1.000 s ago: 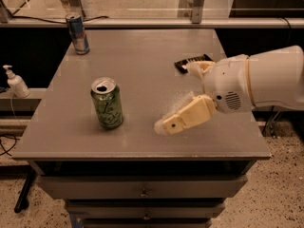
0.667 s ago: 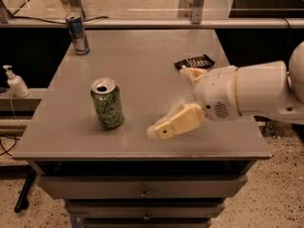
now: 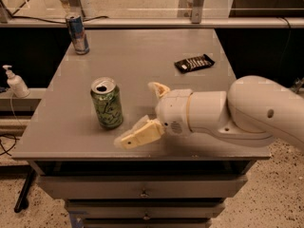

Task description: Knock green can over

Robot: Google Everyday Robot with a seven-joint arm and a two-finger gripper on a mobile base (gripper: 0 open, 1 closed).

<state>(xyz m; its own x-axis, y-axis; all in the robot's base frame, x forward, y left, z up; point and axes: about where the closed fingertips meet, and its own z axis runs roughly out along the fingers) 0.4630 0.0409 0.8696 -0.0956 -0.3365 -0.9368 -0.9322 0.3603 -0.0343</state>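
one pump bottle point(image 3: 15, 82) is seen at the far left, off the table point(image 3: 142, 46), and no part is played by it. next, at the table's far left corner, a slimmer blue-and-silver can point(image 3: 77, 33) is stood upright, well apart from the work; it should be left untouched. nearer the front, left of centre, the green can point(image 3: 107, 103) is stood upright on the table top, its opened silver top facing up. just to its right the gripper point(image 3: 135, 114) is held low over the table, its two fingers spread wide apart and nothing held between them. the lower finger point(image 3: 138, 136) is pointed toward the can's base, near it but, as far as can be judged, not touching.

the step in hand is judged to be the approach before the push. for a clean topple, contact would best be made high on the can's wall rather than at the base, where the can might merely be slid toward the left edge. a short leftward sweep is called for, with the finger raised first. a light can is expected to roll once down, so the push should be kept gentle. further right, a dark snack packet point(image 3: 194, 63) is laid flat, well clear of the arm point(image 3: 247, 113).
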